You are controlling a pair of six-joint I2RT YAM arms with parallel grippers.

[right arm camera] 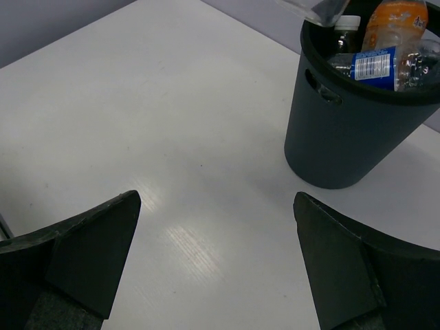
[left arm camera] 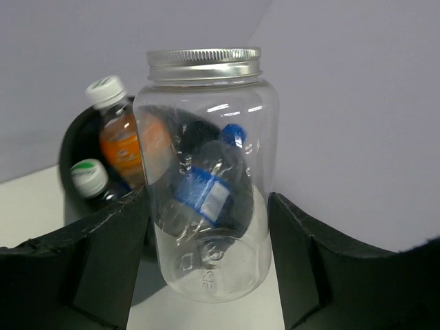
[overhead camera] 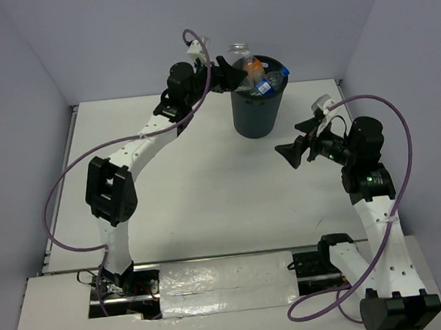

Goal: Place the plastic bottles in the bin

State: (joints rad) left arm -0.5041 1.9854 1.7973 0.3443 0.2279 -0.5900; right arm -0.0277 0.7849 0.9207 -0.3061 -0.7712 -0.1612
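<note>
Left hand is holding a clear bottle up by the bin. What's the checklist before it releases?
1. Left hand gripping clear bottle: ok.
2. Bottle fully over bin opening: cannot tell; the top view puts it at the far-left rim.
3. Room in bin: probably not ok; bottles inside stick up above the rim.
4. Bin upright: ok.
5. Right hand open, away from bin: ok.

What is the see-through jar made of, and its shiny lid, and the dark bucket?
The jar is probably clear, glossy plastic: you see straight through it. The lid looks like silvery metal, ridged and shiny. The bucket seems to be matte dark grey plastic, with a moulded handle slot.
</note>
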